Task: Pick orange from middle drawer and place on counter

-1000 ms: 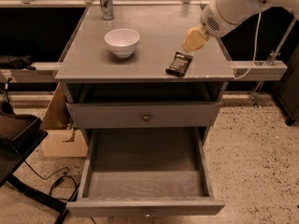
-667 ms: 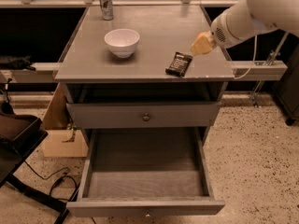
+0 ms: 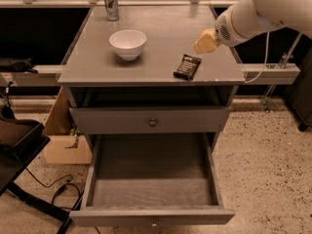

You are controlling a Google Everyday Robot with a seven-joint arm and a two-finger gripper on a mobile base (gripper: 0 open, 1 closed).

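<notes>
The middle drawer point(image 3: 151, 172) is pulled out at the bottom of the cabinet. Its dark tray shows nothing inside. The orange is partly in view, held in my gripper's fingers. The grey counter point(image 3: 161, 33) carries a white bowl point(image 3: 127, 43) and a dark snack packet point(image 3: 187, 66). My gripper point(image 3: 205, 41), tan at the end of a white arm, hangs over the counter's right side. It is just above and right of the packet and touches nothing else that I can see.
A drink can point(image 3: 111, 3) stands at the counter's back left. The upper drawer front point(image 3: 122, 121) with its metal knob is closed. A cardboard box point(image 3: 63, 140), a black chair point(image 3: 14, 140) and floor cables stand left of the cabinet. A grey rail point(image 3: 270, 73) runs right.
My gripper drifted a little to the right over the counter's right edge, then back slightly left. The bowl, the packet and the open drawer have not moved.
</notes>
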